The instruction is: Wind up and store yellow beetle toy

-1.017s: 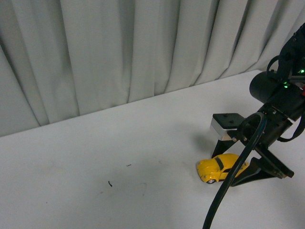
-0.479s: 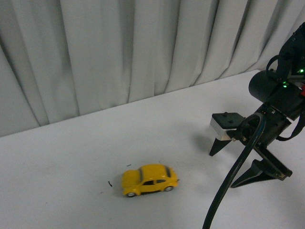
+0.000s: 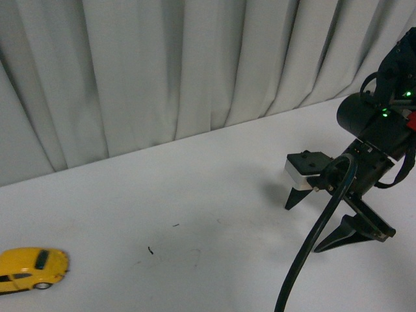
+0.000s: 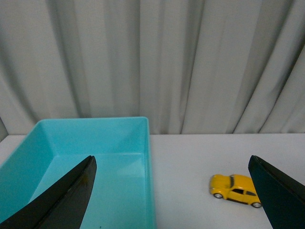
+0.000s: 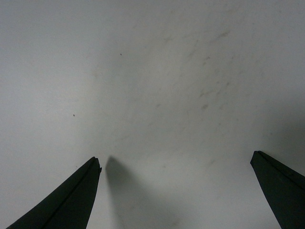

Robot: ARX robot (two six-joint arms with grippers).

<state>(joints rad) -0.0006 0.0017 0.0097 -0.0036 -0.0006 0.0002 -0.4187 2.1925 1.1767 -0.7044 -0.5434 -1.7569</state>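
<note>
Left jaws spread, empty | right jaws spread, empty | yellow beetle toy [image 3: 31, 268] rolled across table [image 3: 214, 188] to far left

Beetle toy [image 3: 31, 268] on the table [image 3: 227, 175], before the curtain [image 3: 162, 65].
Right gripper [image 3: 304, 227] hangs over the table, well right of the toy; an open bin [image 4: 95, 136] stands near the toy.

Right gripper [image 3: 304, 227] points downward, jaws wide apart; left gripper [image 4: 171, 160] likewise gaping.
</note>
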